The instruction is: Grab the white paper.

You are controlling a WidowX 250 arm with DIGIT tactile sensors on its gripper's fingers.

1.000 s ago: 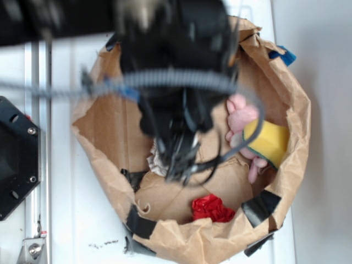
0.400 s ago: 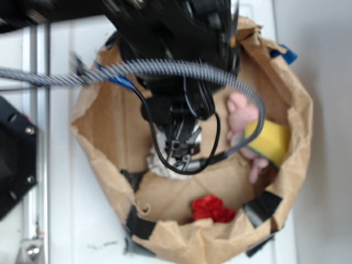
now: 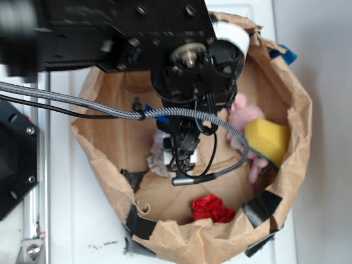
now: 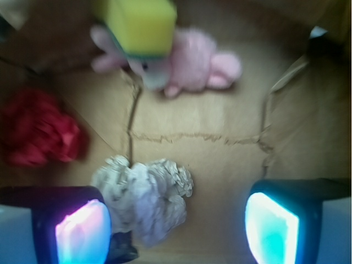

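The white paper (image 4: 146,195) is a crumpled off-white wad lying on the floor of the brown paper bag (image 3: 286,82). In the wrist view it sits between my fingers, close against the left pad (image 4: 82,234) and well apart from the right pad (image 4: 272,228). My gripper (image 4: 176,231) is open, with nothing held. In the exterior view the gripper (image 3: 181,157) hangs inside the bag, and the white paper (image 3: 157,159) shows partly at its left, the rest hidden behind the fingers.
A shiny red wad (image 3: 212,209) lies near the bag's front wall; in the wrist view the red wad (image 4: 36,135) is at the left. A pink plush toy (image 3: 242,118) and a yellow sponge (image 3: 268,140) rest at the right. A grey cable (image 3: 82,102) crosses over the bag.
The arm has stayed at about the same height in the bag, and the gripper is still over the white paper. The toys and red wad have not moved.
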